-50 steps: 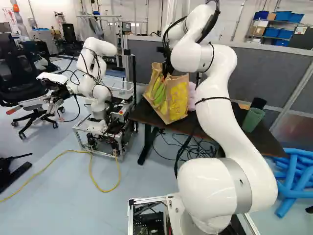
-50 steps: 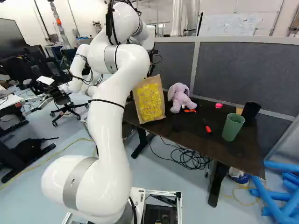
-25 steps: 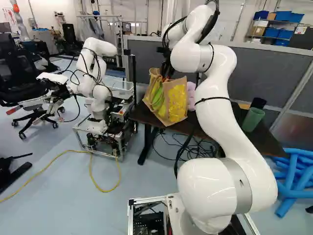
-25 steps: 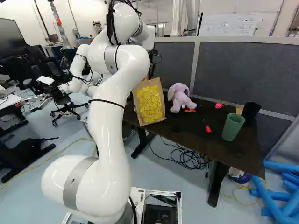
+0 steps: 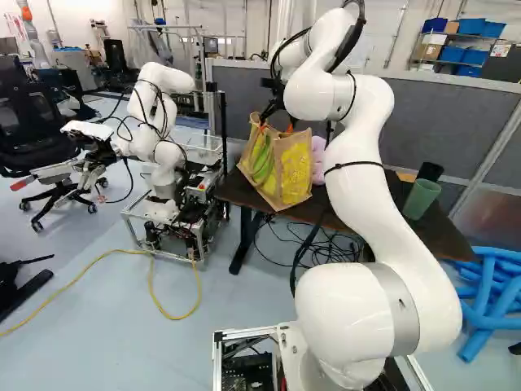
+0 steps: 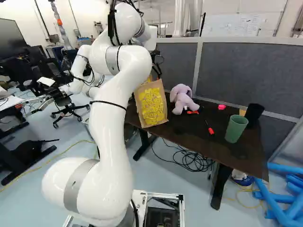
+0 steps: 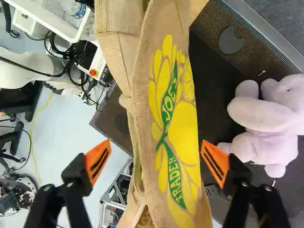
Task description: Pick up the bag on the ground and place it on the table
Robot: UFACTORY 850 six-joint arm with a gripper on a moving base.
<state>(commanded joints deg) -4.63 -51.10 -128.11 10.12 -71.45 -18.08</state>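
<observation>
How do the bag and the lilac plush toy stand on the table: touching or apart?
Apart: the wrist view shows a strip of dark tabletop between the bag and the plush toy.

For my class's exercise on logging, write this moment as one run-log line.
gripper: open, straddling burlap shopping bag | bag: on table, ungripped | plush toy: on table beside bag | placement: apparently done

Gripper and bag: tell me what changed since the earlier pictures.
The gripper has opened: its fingers, close together at the top of the bag before, now stand wide on either side, letting it go. The bag, on the table, has settled slightly, its top lower. The plush toy and green cup stayed put.
</observation>
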